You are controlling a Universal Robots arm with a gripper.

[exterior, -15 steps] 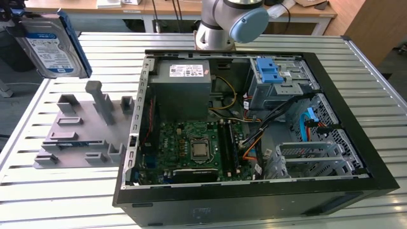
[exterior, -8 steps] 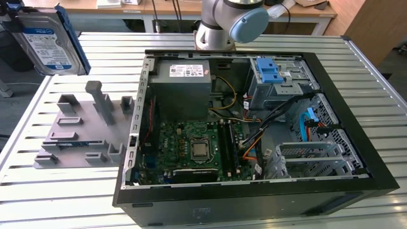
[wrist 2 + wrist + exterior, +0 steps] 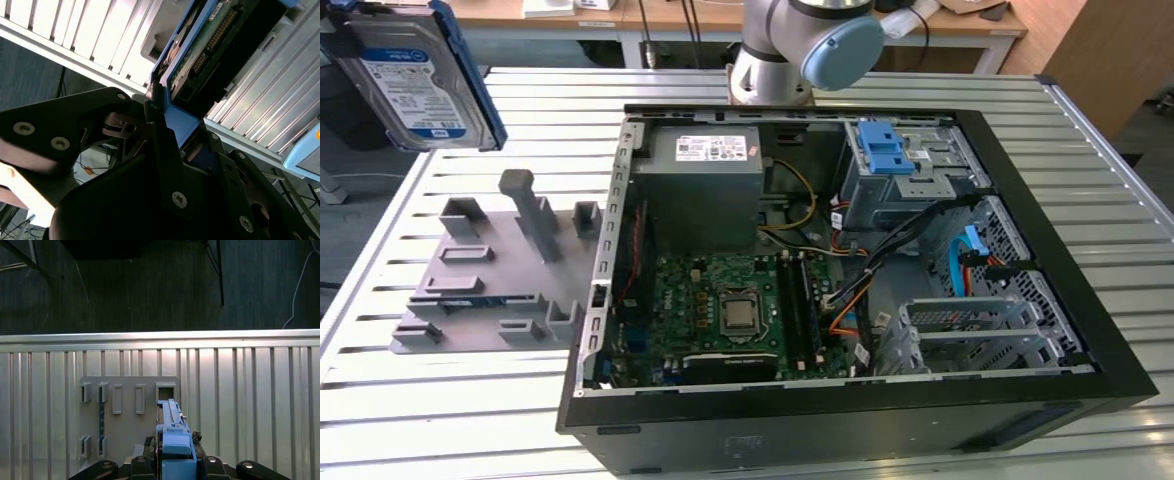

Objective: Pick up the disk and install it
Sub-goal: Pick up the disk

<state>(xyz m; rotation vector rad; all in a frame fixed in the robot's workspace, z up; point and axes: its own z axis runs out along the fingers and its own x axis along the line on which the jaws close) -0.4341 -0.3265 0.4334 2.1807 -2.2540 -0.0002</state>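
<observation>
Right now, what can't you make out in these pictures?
The disk: top cut off by the exterior view's edge; label turned away in both wrist views.
The gripper: body cut off by the first wrist view's edge.
The fixture: partly behind the disk in the first wrist view.

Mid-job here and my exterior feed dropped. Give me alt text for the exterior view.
At the exterior view's upper left the disk, silver in its blue bracket, is held in the air, label toward the camera. Lower down a grey slotted fixture lies on the slatted metal table; an open computer case takes the middle, the arm's base behind it.
</observation>
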